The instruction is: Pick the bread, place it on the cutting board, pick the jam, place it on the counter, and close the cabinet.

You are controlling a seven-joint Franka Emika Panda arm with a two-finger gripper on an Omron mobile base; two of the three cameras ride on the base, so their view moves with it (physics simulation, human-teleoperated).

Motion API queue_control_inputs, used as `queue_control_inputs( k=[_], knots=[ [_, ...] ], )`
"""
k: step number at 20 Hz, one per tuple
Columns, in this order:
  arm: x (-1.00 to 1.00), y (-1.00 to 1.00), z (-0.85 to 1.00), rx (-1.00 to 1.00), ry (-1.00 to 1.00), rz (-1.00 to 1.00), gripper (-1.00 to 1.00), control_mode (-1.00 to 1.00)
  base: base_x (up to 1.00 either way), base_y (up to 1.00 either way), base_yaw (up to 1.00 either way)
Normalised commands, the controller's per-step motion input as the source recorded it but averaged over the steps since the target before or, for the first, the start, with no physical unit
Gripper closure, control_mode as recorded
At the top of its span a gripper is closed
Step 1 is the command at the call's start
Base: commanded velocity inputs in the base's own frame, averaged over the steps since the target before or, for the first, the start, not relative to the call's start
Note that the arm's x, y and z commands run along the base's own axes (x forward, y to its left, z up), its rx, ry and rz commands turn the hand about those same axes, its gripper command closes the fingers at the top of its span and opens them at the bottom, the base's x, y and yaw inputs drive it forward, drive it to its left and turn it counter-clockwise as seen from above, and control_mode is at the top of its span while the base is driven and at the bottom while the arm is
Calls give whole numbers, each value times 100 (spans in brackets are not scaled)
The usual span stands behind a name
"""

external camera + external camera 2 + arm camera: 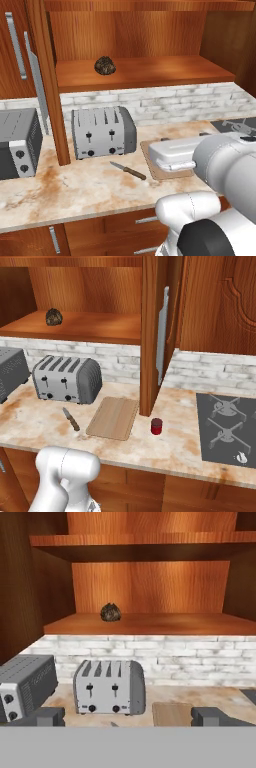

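Before me the marbled worktop (45, 426) carries a toaster (66, 379), a knife (71, 419), the cutting board (113, 418), the jam (156, 426) and a toaster oven (19, 143). The cabinet shelf (150, 72) bears the bread (105, 65).

Non-task items: silver four-slot metal toaster (103, 132) stands upright against the white brick backsplash (165, 104), two levers and two dial knobs on its front face. Left of it, a boxy grey toaster oven (18, 143) with two round knobs on its front panel, partly cut off by the frame edge. Small kitchen knife with brown wooden handle and silver blade (128, 170) lies flat on the surface in front of the toaster, blade pointing back-left. Black glass stovetop with grey burner grates (229, 428) is set flush into the surface at far right, well apart from the toaster, with a small white flame-shaped mark at its front corner.
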Motion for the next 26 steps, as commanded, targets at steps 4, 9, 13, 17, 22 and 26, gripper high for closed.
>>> queue_control_inputs(
  k=[4,9,13,17,22,26],
  knots=[
    [0,7,13,0,0,0,-100,-100,0,0,0],
    [2,19,12,0,0,0,-100,-100,0,0,0],
    [6,18,15,0,0,0,-100,-100,0,0,0],
    [2,8,20,2,3,0,-100,-100,0,0,0],
    [1,3,23,4,6,0,-100,-100,0,0,0],
    [9,5,12,2,7,0,-100,-100,0,0,0]
  ],
)
